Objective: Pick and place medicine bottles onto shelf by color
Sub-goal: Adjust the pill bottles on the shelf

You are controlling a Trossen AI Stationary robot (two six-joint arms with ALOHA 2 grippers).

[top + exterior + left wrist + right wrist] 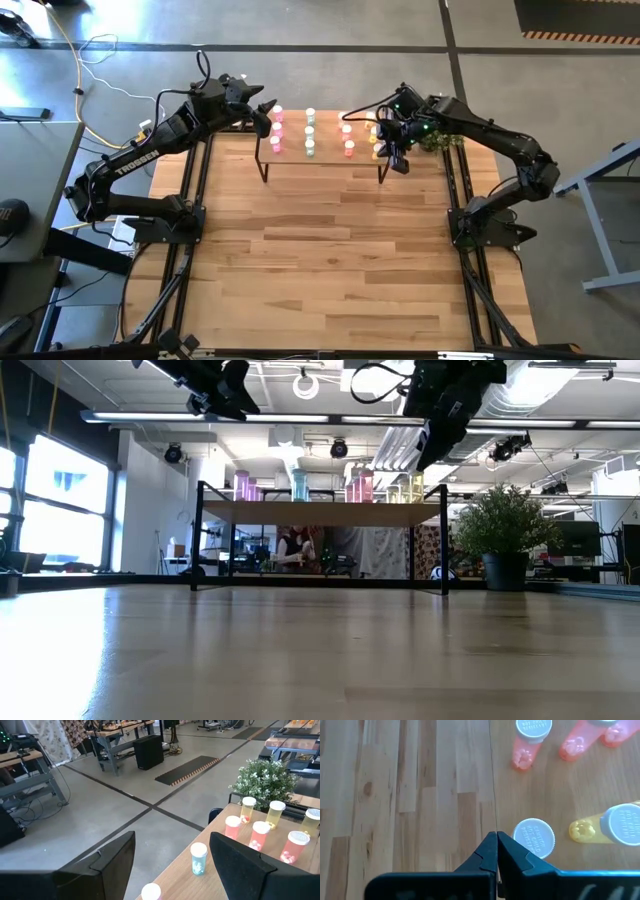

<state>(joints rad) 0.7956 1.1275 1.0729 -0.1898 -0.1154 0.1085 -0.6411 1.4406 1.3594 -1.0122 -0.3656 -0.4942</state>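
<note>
Closest thing is just bare wood-plank tabletop, with the little shelf past it on thin black legs. Left gripper hangs wide open and empty just off the pink end. Then rows of tiny see-through plastic medicine bottles with pale caps stand upright: pink, green, red-orange, yellow. Looks basically sorted. Right gripper is pinched closed on nothing, just over the yellow end.
</note>
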